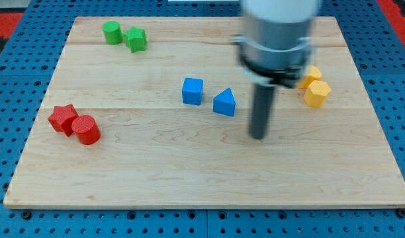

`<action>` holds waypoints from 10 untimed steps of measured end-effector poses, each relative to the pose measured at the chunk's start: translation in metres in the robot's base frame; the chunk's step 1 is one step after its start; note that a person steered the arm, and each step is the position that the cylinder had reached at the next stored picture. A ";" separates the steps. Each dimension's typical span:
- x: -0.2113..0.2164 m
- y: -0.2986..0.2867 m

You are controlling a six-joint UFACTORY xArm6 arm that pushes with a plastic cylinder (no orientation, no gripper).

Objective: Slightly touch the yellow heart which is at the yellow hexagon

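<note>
The yellow heart (312,74) lies near the view's right edge of the board, partly hidden behind my arm. The yellow hexagon (317,93) touches it just below and to the right. My tip (257,136) rests on the board, well left of and below both yellow blocks and apart from them. It stands just right of and below the blue triangle (224,103).
A blue cube (192,90) sits left of the blue triangle. A green cylinder (111,32) and a green star (136,39) are at the top left. A red star (61,119) and a red cylinder (86,129) are at the left.
</note>
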State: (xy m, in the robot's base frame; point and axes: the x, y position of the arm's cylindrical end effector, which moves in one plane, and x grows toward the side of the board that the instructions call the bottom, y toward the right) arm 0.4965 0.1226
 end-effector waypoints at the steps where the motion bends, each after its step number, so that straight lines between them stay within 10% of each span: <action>1: -0.006 0.078; 10: -0.222 0.059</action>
State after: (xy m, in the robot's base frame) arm 0.2741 0.1812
